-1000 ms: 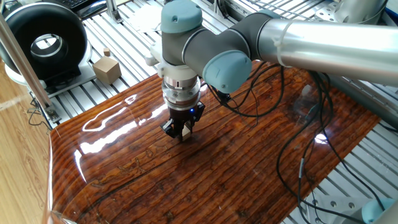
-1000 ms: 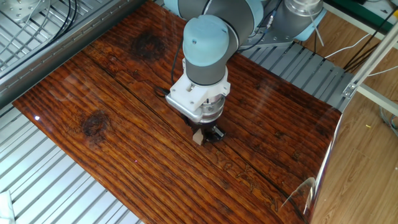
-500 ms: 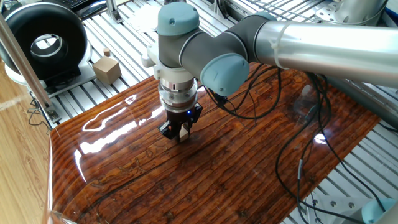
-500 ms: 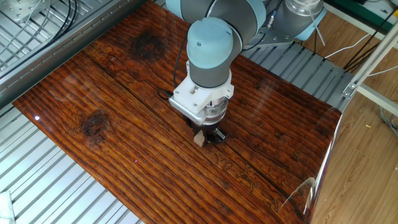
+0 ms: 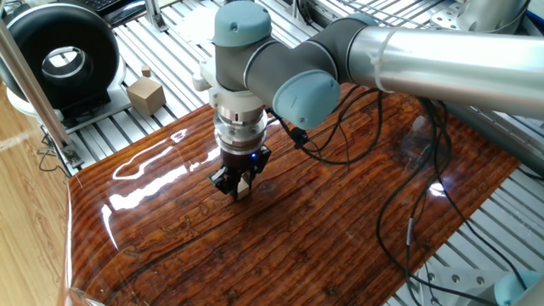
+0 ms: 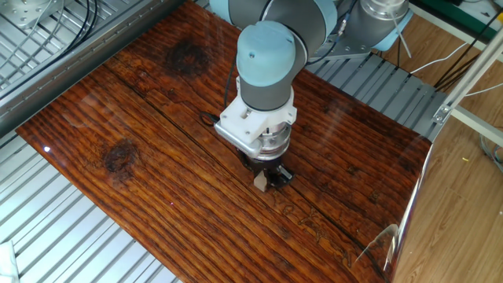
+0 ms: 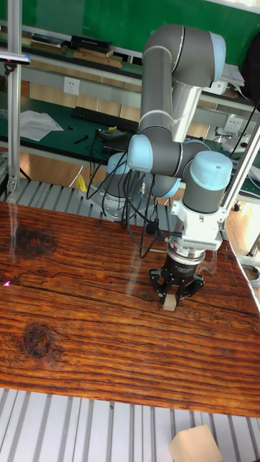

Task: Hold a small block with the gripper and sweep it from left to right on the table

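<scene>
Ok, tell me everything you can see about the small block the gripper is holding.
The small block is a tiny pale tan cube, wooden by its look, plain and unmarked. It sits pinched between the black fingers of the gripper, which points straight down. Its lower end is at the surface of the glossy reddish-brown table, roughly mid-board; actual contact is hard to confirm.

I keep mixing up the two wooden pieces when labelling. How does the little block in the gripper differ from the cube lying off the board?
The small block is tiny; the larger cube is clearly bigger.
The small block is pinched in the gripper down at the table; the larger cube sits free on the slatted metal frame.
The larger cube has a small knob on top; the small block shows none.
Both are pale tan wood.
</scene>
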Motion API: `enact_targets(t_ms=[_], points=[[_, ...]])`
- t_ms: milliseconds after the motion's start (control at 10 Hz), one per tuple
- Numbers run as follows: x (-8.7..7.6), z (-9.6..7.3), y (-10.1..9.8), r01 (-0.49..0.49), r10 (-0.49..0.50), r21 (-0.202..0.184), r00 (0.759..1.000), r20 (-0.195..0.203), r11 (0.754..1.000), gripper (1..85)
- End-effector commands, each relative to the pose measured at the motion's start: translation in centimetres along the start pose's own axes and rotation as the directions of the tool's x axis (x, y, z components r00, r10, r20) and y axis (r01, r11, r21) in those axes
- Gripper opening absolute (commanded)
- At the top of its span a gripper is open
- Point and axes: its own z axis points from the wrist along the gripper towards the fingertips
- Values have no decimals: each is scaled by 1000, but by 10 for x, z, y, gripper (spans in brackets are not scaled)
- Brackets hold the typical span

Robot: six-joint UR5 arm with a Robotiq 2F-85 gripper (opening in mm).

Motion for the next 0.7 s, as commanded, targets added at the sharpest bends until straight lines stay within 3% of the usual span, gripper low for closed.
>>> enact_targets(t_ms=[0, 600], points=[[-1, 0, 10, -21, 21, -3, 1000, 0, 1000, 10], [-1, -1, 26, -39, 39, 3, 999, 2, 999, 10]])
